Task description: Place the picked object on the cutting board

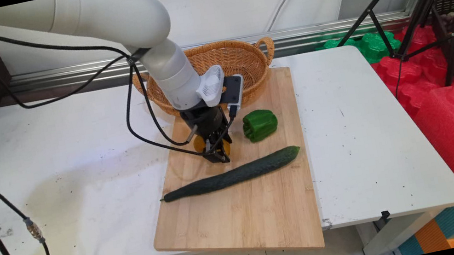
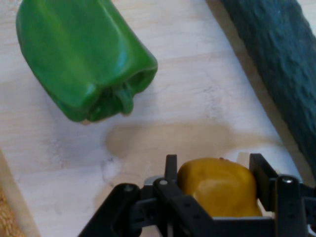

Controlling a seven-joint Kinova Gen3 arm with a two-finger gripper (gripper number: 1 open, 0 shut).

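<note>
The green pepper and cucumber hem the gripper; the board's near half lies open.

The cutting board is pale, matt wood with a fine grain. The green pepper looks smooth and glossy, the cucumber dark and pebbly-rough, and the basket woven wicker.

We see a small yellow-orange fruit, smooth and rounded, sitting low centre in the hand view, clamped between the black gripper fingers on the wooden cutting board. In the main view it peeks out mid-frame behind the gripper, near a green bell pepper and above the long cucumber.
</note>
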